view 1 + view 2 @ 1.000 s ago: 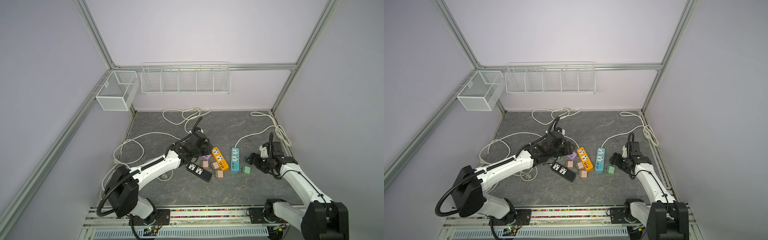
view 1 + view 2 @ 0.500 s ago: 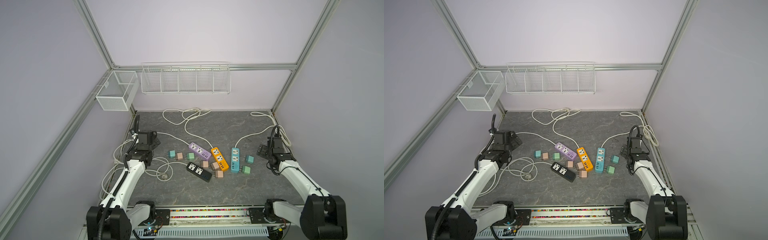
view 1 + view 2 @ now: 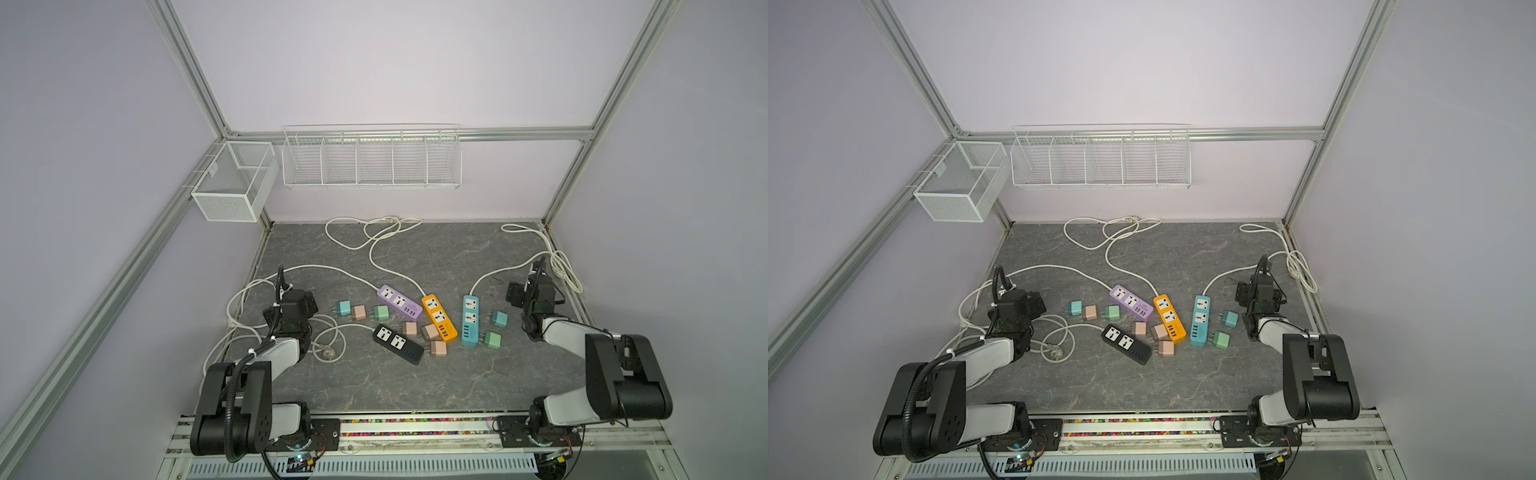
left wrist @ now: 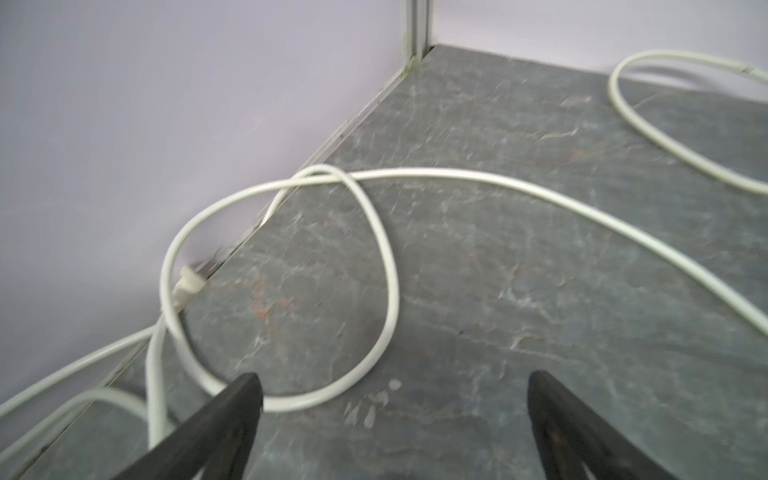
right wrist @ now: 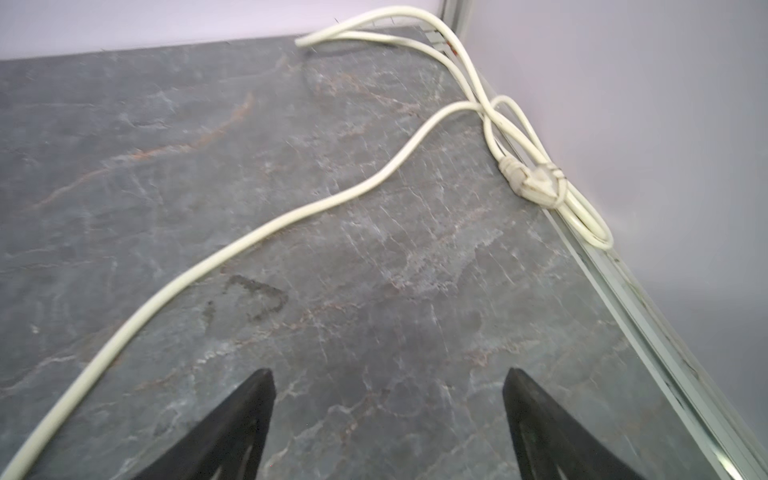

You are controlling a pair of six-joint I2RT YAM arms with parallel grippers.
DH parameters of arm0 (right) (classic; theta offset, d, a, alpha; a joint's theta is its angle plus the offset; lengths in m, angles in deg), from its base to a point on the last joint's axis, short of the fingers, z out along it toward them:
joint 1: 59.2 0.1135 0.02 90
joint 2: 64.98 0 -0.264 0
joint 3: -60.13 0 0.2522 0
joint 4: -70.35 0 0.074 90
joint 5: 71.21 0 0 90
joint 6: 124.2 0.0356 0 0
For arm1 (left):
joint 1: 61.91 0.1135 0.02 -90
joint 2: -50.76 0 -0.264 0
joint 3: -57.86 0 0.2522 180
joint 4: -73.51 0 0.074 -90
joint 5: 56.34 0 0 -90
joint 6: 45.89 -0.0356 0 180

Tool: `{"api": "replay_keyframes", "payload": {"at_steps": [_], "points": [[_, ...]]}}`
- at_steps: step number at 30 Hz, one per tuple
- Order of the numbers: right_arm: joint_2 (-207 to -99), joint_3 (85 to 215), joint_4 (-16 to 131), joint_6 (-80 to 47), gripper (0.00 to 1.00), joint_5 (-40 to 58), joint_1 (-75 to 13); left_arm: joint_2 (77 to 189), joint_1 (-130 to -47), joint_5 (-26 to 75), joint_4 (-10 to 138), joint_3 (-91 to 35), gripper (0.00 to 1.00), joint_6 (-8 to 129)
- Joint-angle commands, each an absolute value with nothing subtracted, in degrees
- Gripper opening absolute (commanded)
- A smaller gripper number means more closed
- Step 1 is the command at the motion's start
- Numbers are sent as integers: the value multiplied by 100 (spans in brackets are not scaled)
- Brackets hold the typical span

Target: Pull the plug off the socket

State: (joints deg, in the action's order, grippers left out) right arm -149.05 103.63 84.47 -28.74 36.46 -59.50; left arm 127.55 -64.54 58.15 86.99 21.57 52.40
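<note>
Slate table [image 3: 415,257], left claw [image 4: 390,384] withdrawn (empty)

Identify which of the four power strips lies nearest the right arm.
The blue strip: it is the rightmost, lying apart from the purple strip, orange strip and black strip grouped at the middle.

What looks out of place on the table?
Nothing damaged or spilled. Loose plugs lie scattered around four skewed power strips; three pink plugs cluster between the black strip and orange strip. White cords tangle in loops beside the left arm.
</note>
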Motion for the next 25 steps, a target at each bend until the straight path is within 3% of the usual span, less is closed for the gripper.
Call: {"api": "replay_keyframes", "payload": {"at_steps": [1,4,5,8,11,14,25], "points": [[-15018,9743,10130,-3458,89,2699,-5933,13007,-6424,5045,10157,2166,100,4891],[-15426,9453,11183,-3562,88,2588,-5916,13740,-6419,4628,11379,2485,100,4641],[-15320,9538,10832,-3552,88,2586,-5920,14044,-6427,4609,12070,2566,99,4566],[-15340,9535,10864,-3560,88,2623,-5903,13702,-6430,4855,10266,1923,99,4782],[-15299,9559,10739,-3578,88,2678,-5863,14007,-6523,4986,11371,2215,99,4605],[-15244,9580,10605,-3576,88,2665,-5867,13803,-6516,4980,10664,2041,99,4693],[-15259,9570,10653,-3564,89,2643,-5872,13953,-6516,4947,11196,2186,99,4613]]}}
